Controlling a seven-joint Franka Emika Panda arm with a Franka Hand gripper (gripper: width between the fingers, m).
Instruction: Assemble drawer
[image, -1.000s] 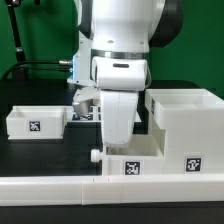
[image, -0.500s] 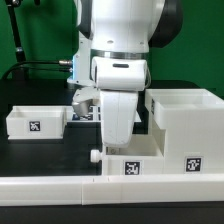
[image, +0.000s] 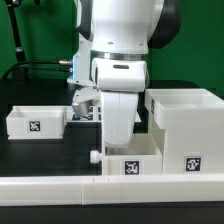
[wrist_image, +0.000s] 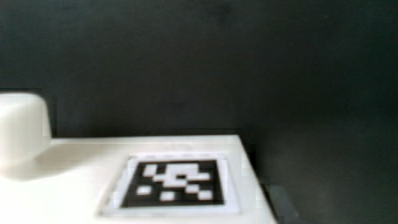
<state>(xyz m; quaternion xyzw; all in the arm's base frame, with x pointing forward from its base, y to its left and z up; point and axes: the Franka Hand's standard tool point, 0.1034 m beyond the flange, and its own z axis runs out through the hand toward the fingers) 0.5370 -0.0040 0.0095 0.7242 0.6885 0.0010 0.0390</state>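
Note:
In the exterior view my gripper (image: 120, 128) hangs straight down over the middle tray (image: 140, 165). This tray is a shallow white part with a tag on its near face and a small knob (image: 95, 155) on its left end. The fingers are hidden behind the hand and the tray wall, so I cannot tell how they stand. A second small tagged tray (image: 35, 122) lies at the exterior view's left. The tall white housing (image: 185, 120) stands at the right, touching the middle tray. The wrist view shows a white face with a tag (wrist_image: 175, 183) and a rounded white knob (wrist_image: 18, 135), with no fingers.
A low white rail (image: 60, 190) with no tag runs along the front edge. Behind the arm a flat white piece with tags (image: 85, 112) lies on the black table (image: 40, 150). A green backdrop and a cable are at the back left.

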